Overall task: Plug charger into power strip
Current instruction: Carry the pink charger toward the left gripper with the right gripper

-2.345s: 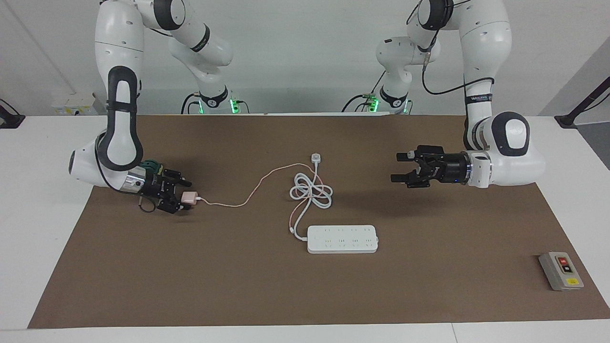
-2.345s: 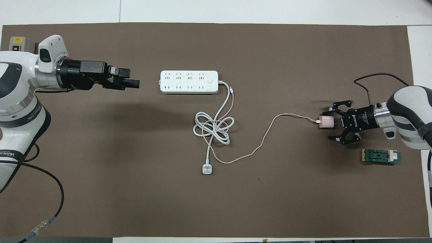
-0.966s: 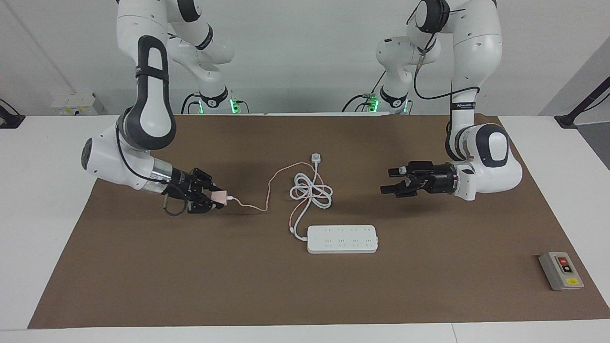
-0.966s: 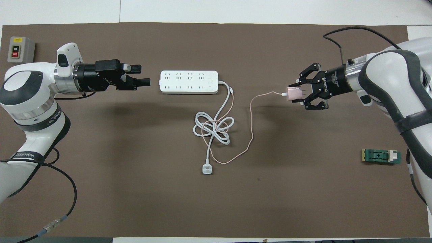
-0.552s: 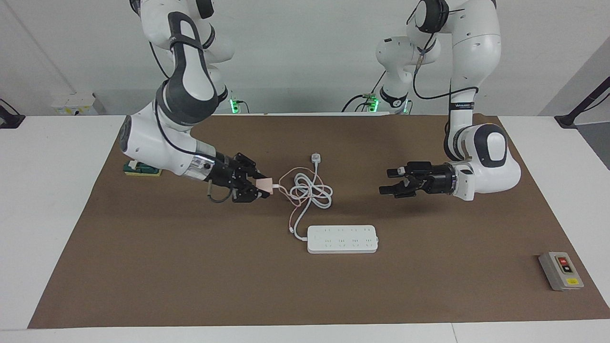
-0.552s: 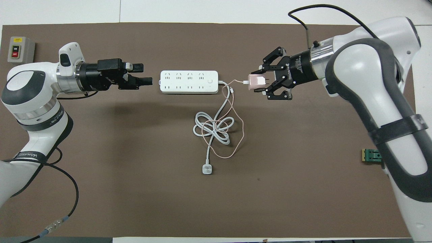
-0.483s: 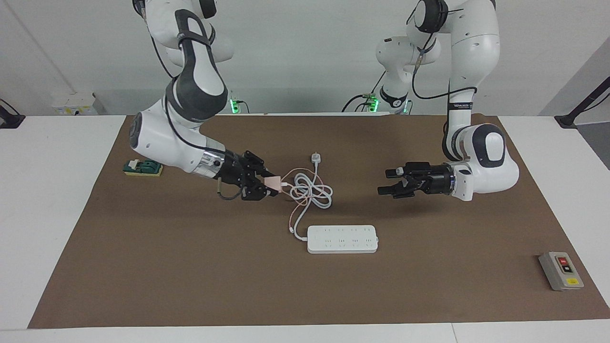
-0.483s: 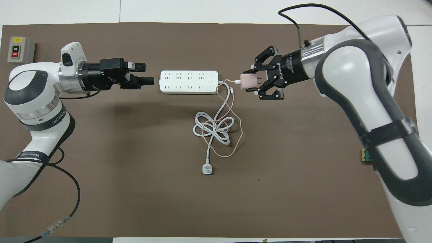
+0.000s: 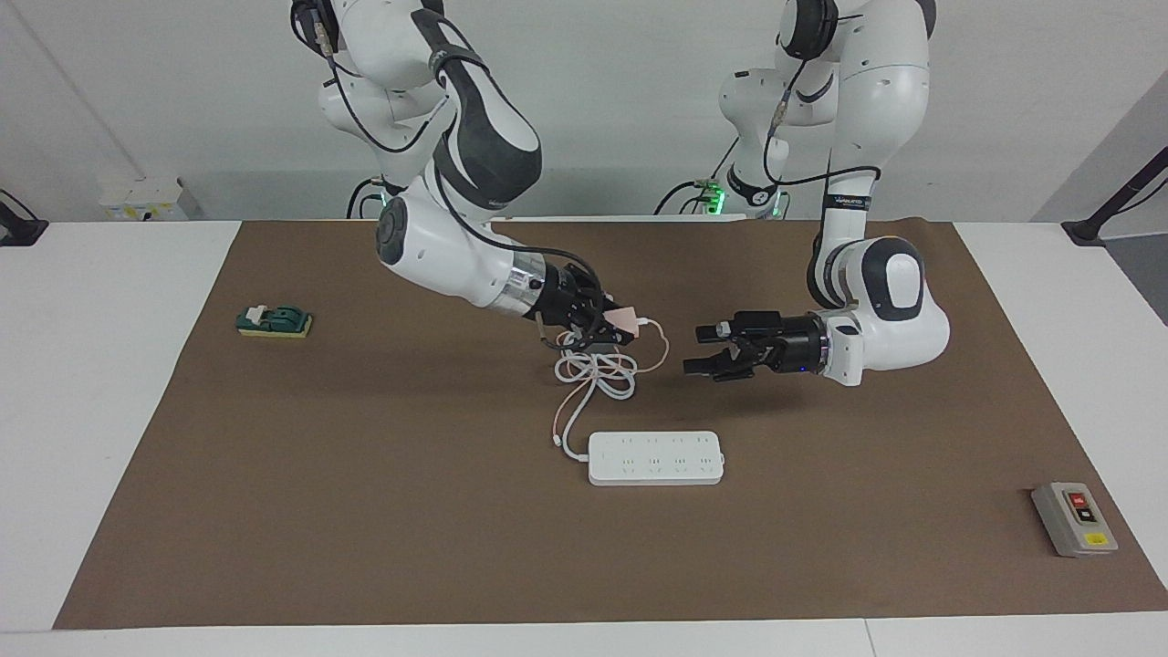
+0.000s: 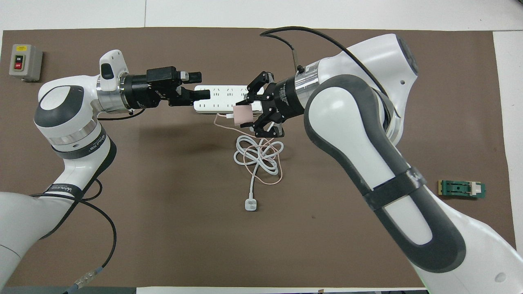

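The white power strip (image 9: 655,458) (image 10: 222,107) lies flat mid-table, its thick white cord coiled (image 9: 595,372) (image 10: 258,156) nearer the robots. My right gripper (image 9: 620,327) (image 10: 245,116) is shut on the small pink charger (image 9: 627,318) (image 10: 244,115) and holds it in the air over the coiled cords. The charger's thin pink cable (image 9: 659,351) hangs down into the coil. My left gripper (image 9: 695,350) (image 10: 203,85) is open and empty, level above the mat beside the coil. From overhead it covers the strip's end.
A grey switch box (image 9: 1075,518) (image 10: 24,62) sits at the left arm's end, far from the robots. A small green block (image 9: 274,321) (image 10: 461,189) lies at the right arm's end. The strip's white plug (image 10: 250,204) rests on the brown mat (image 9: 365,511).
My right gripper has carried the charger from the right arm's end of the mat to above the coiled cords. The left gripper has drifted toward the middle, still open.
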Controlling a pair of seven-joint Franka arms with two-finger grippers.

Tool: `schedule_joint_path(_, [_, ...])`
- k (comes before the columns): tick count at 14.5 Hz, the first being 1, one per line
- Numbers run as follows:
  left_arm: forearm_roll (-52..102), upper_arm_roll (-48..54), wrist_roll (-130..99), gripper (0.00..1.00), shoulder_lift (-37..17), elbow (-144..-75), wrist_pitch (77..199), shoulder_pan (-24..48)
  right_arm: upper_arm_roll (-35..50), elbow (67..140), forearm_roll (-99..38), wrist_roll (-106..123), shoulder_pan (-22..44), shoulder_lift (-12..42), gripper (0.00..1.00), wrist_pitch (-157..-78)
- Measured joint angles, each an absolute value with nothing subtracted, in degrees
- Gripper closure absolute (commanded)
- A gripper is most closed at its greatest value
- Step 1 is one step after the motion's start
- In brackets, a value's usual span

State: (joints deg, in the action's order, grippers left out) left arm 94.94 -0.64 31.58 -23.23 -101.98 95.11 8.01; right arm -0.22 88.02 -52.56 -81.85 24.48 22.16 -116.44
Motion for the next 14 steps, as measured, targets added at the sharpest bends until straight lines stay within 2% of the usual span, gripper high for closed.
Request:
schedule_joint_path(5, [94.9, -0.8, 31.6, 0.00, -23.2, -102.0, 95.1, 8.0, -0.2, 86.9, -53.1, -84.5, 26.8, 23.8, 1.00, -121.4])
schedule_joint_path(14, [94.9, -0.8, 32.8, 0.00, -22.9, -102.1, 95.1, 8.0, -0.5, 82.8, -54.9, -84.8, 26.7, 27.7, 1.00, -122.0])
